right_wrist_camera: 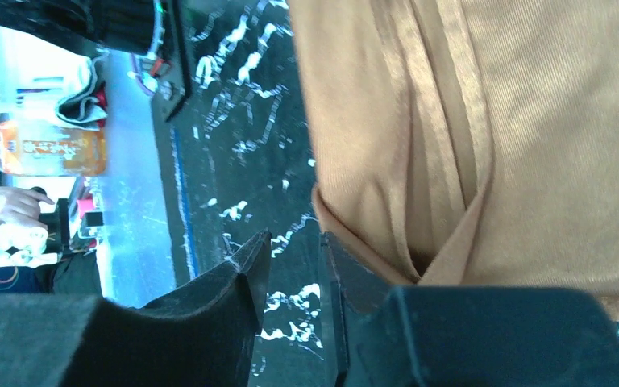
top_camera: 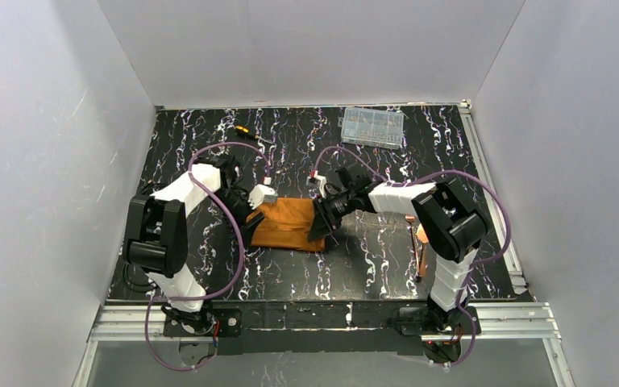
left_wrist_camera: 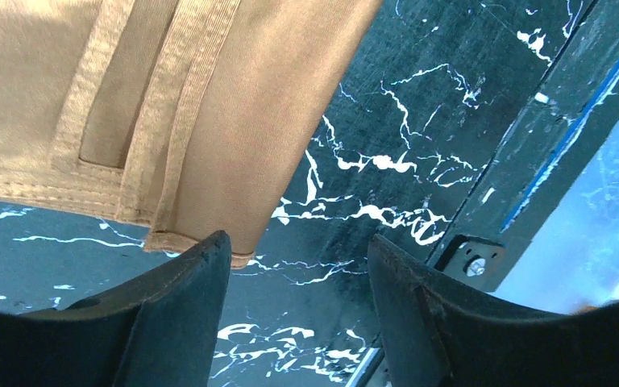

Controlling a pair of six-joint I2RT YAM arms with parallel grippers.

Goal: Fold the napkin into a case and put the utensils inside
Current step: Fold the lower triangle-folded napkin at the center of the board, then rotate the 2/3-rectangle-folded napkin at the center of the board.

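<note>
Both ends of your folded napkin (top_camera: 290, 224) have company: left hand (left_wrist_camera: 298, 250) spread wide, right hand (right_wrist_camera: 294, 242) barely parted, neither pinching it.

I see the rust-orange napkin (top_camera: 290, 223) folded flat at centre (hems layered); copper utensils (top_camera: 421, 242) lie well right.

light: bright, even | shadows: soft, faint | wrist views: near foreground blurred, background overexposed
</note>
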